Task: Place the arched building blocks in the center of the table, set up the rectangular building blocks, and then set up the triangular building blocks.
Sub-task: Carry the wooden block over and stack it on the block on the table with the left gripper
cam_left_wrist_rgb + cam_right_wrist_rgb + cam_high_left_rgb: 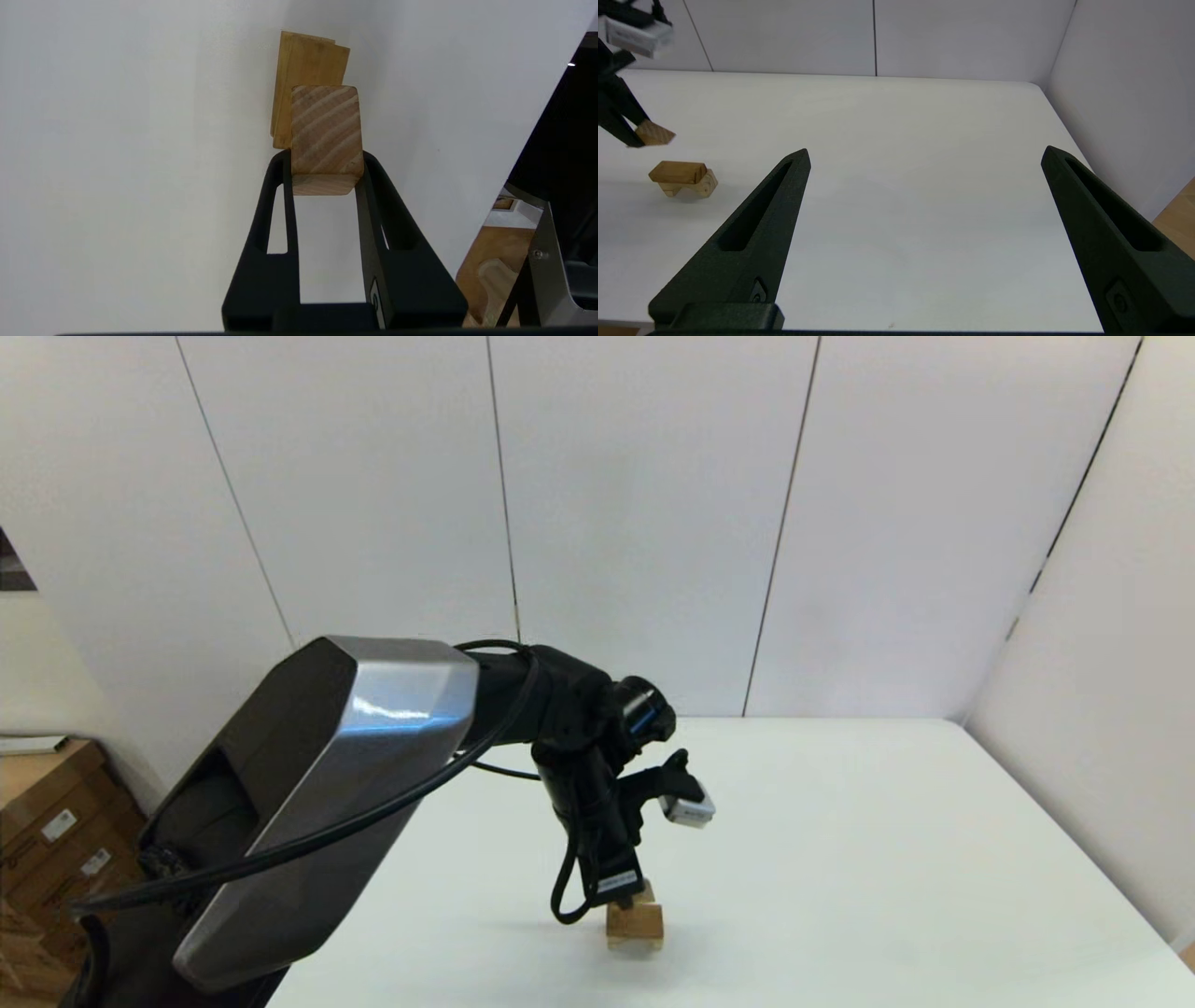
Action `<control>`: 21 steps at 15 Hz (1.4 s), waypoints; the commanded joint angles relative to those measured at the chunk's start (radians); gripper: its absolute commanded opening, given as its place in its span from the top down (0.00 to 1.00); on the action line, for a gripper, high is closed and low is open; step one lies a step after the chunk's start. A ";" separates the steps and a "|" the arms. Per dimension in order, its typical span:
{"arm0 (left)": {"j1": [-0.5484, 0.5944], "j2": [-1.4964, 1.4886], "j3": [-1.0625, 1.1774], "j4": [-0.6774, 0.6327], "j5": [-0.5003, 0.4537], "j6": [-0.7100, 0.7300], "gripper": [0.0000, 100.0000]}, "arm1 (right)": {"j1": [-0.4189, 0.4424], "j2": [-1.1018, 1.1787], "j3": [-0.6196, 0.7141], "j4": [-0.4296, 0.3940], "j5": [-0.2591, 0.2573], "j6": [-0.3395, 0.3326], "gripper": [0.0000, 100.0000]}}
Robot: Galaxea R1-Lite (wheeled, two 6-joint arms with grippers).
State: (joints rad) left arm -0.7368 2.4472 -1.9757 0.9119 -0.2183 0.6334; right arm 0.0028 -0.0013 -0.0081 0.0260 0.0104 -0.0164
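Left gripper (325, 170) clamps the triangular building block (326, 133) low-centre in head view, its wedge profile hidden. Beneath lies the rectangular building block (676, 171) flat across the arched building block (701, 185), arch mostly covered. Right gripper (924, 156) gapes wide.

White panels and stacked boxes around the work area

A wall of pale panels (635, 523) with thin dark seams stands at the far side and continues along the right; at the far left, brown cardboard boxes (51, 840) with white labels sit low beside wood-toned flooring (1176, 210).
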 commanded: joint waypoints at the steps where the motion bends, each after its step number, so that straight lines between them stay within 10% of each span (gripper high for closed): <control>1: 0.000 0.036 0.000 0.004 -0.001 0.008 1.00 | 0.000 0.000 0.000 0.000 0.000 0.000 0.00; 21: 0.019 0.058 0.021 -0.059 -0.010 0.114 1.00 | 0.000 0.000 0.000 0.000 0.000 0.000 0.00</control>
State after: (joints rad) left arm -0.7177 2.5034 -1.9545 0.8481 -0.2274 0.7432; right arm 0.0028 -0.0013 -0.0077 0.0260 0.0100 -0.0162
